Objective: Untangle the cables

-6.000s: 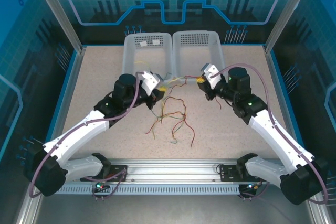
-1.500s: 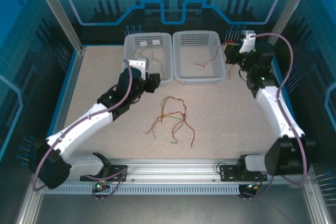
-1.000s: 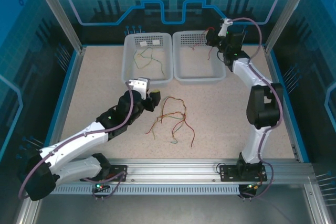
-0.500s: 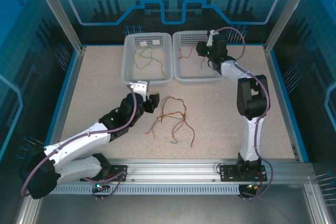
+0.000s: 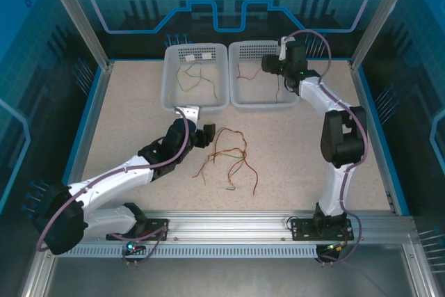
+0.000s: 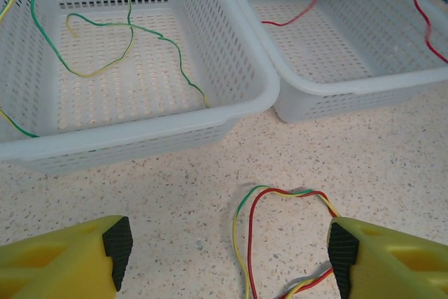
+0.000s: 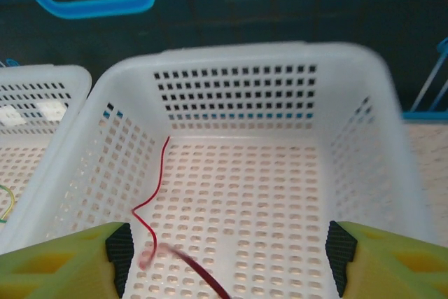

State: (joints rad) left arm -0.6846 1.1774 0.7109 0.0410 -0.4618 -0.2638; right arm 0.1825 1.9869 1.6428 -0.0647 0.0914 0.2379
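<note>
The table (image 5: 125, 116) carries two white baskets side by side at its far edge: the left basket (image 5: 195, 107) holds green and yellow cables (image 5: 189, 78), the right basket (image 5: 264, 105) a red cable (image 7: 157, 180). The left gripper (image 6: 229, 250) hovers well above the table with its jaws wide apart, and the right gripper (image 7: 229, 253), jaws likewise apart, hangs above the right basket. A tangle of cables (image 5: 229, 154) lies mid-table, just ahead of the left gripper.

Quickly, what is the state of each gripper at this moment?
Left gripper: open, holding nothing, above the tangled cables.
Right gripper: open, holding nothing, over the right basket with a red cable inside.
</note>
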